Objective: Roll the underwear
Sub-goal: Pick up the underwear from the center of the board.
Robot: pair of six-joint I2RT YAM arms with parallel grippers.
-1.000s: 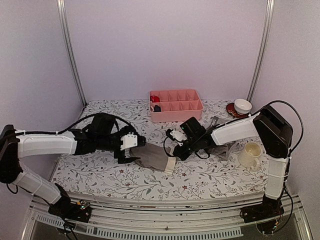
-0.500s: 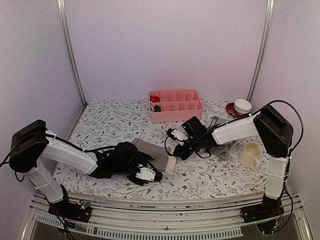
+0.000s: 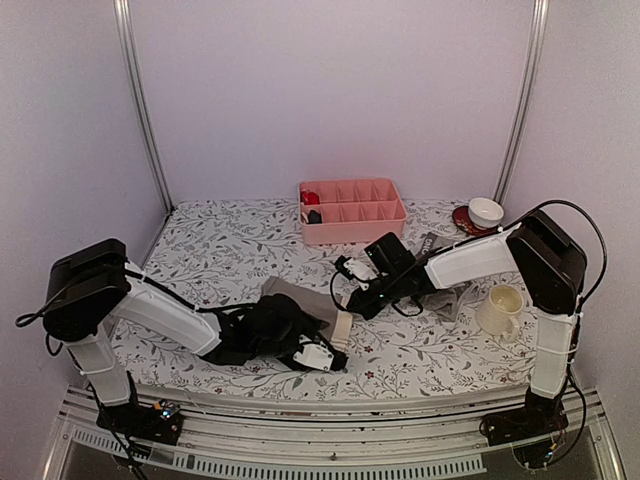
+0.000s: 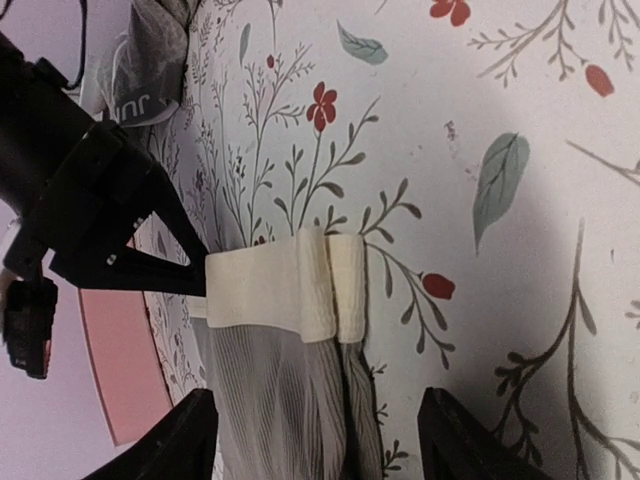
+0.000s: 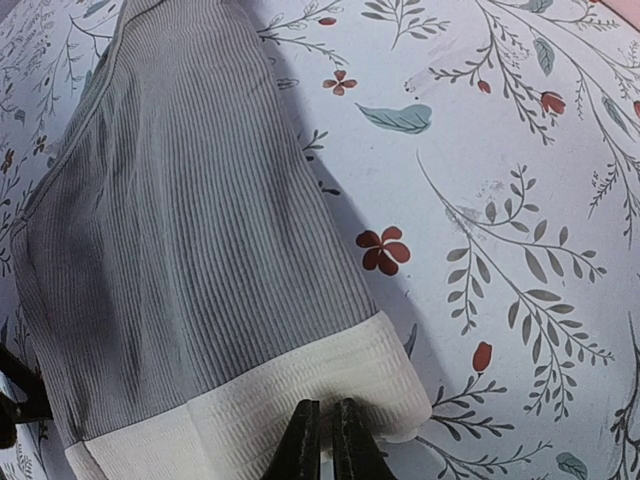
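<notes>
The grey briefs [image 3: 300,303] lie folded lengthwise at the table's middle, pale waistband [image 3: 342,326] at their right end. My left gripper [image 3: 330,350] is open at their near side; in the left wrist view its fingers [image 4: 190,438] straddle the grey cloth [image 4: 290,400], just short of the doubled waistband [image 4: 270,290]. My right gripper [image 3: 352,305] is shut on the waistband's edge [image 5: 300,400], its fingertips [image 5: 300,445] nearly together; the ribbed cloth [image 5: 190,250] stretches away from it. The grey boxer-briefs [image 3: 452,296] lie under my right arm, their dark lettered waistband [image 4: 140,100] showing.
A pink divided tray [image 3: 352,228] stands behind the briefs with a red and a dark item in its left end. A cream mug [image 3: 500,308] stands at the right. A white bowl on a red saucer [image 3: 486,212] sits at the back right.
My left arm swung from the left of the briefs round to their near side, and its gripper moved right to the waistband end. The right gripper has stayed on the waistband.
</notes>
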